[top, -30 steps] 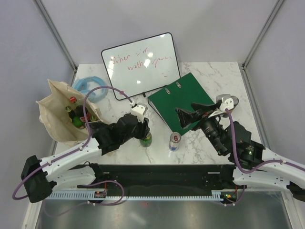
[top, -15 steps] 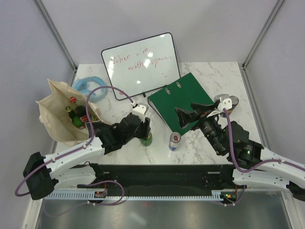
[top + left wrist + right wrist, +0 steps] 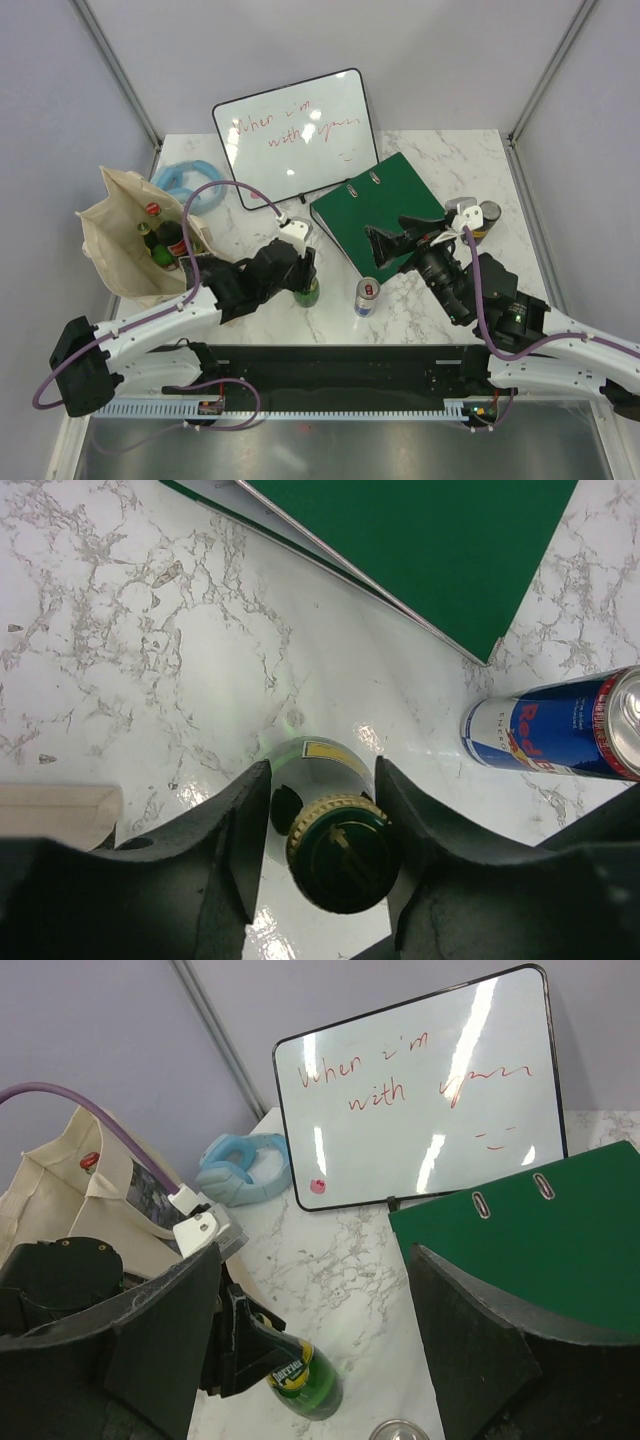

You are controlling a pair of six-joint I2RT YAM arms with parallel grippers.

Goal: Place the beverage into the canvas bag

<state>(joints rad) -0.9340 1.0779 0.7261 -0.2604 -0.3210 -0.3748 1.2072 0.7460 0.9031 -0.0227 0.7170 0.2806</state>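
Note:
A green Perrier bottle [image 3: 306, 290] stands on the marble table. My left gripper [image 3: 300, 266] is half open around its neck. From the left wrist, its gold-rimmed cap [image 3: 343, 852] sits between the two black fingers, pressed against the right one. A Red Bull can [image 3: 367, 297] stands just right of the bottle. The beige canvas bag [image 3: 112, 240] stands open at the far left, with a red-capped cola bottle [image 3: 168, 236] and a green bottle inside. My right gripper [image 3: 386, 246] hangs open and holds nothing, above the near corner of the binder.
A green ring binder [image 3: 385, 205] lies behind the can. A whiteboard [image 3: 295, 135] leans at the back. A light blue ring [image 3: 185, 178] lies behind the bag. A small round can [image 3: 488, 213] sits at the right. The left arm's purple cable arcs beside the bag's mouth.
The right gripper has stayed in place over the binder's corner. The left gripper is still half open around the green bottle, which stands in the same place.

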